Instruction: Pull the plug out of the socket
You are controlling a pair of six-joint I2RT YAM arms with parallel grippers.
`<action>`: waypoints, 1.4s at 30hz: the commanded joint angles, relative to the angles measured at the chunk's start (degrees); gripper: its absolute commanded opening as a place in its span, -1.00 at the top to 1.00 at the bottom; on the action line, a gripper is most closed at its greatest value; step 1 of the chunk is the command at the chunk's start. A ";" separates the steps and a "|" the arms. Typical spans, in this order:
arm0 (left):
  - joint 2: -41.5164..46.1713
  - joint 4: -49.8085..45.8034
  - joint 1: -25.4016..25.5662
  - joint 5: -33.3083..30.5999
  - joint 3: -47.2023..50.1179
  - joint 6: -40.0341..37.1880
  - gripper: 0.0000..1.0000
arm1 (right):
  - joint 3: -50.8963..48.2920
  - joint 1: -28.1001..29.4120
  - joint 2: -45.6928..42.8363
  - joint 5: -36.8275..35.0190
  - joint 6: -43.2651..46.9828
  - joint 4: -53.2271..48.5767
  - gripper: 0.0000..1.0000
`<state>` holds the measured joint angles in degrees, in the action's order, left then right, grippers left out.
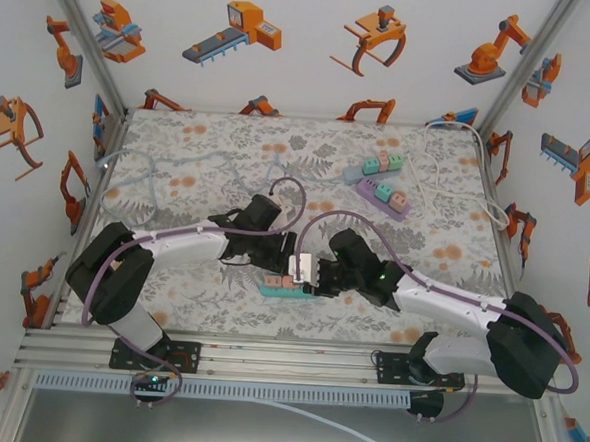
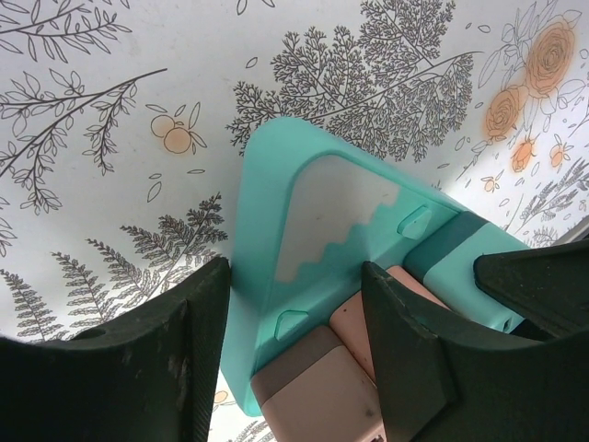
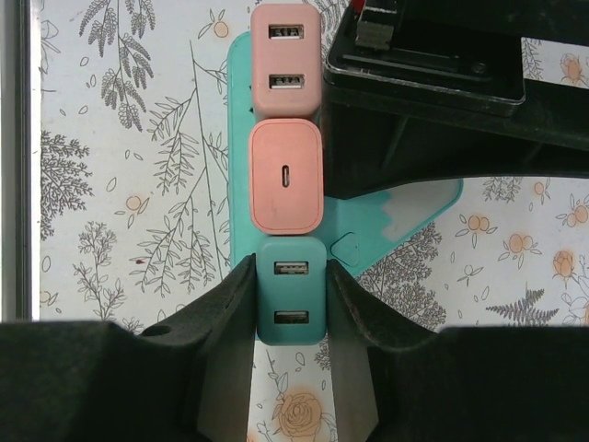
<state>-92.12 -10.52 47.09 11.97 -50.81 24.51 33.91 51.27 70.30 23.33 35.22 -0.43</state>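
A teal power strip point(image 3: 241, 138) lies on the floral mat near the front edge, also in the top view point(image 1: 271, 291). It carries three plugs in a row: a pink two-port plug point(image 3: 286, 57), a coral plug point(image 3: 286, 175) and a teal two-port plug point(image 3: 291, 318). My right gripper point(image 3: 291, 267) is shut on the teal plug's sides, at the end of the row. My left gripper point(image 2: 294, 272) straddles the strip's flat teal flange point(image 2: 313, 212), one finger at the flange edge, the other against a pink plug point(image 2: 317, 396). Both grippers meet over the strip in the top view point(image 1: 307, 274).
Two more power strips with plugs lie at the back right, a purple one point(image 1: 382, 198) and a grey-green one point(image 1: 371, 168). A white cable point(image 1: 430, 174) loops along the right side. A pale cable point(image 1: 152, 177) lies at the back left.
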 commanded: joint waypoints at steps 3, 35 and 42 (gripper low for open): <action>-5.91 -8.29 1.78 -11.37 3.83 -4.19 -0.05 | 6.58 0.59 -1.73 4.26 0.79 1.10 0.58; -10.49 -5.20 1.87 -14.69 6.95 -0.95 -0.04 | 3.84 0.59 -9.05 -0.92 -5.40 3.94 0.69; -6.96 -6.41 1.44 -15.05 6.09 -1.03 -0.08 | 3.81 0.42 -11.68 -6.44 -14.68 5.16 0.69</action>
<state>-93.80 -3.05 48.73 10.57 -49.43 27.18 36.51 51.33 59.94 19.97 26.72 1.78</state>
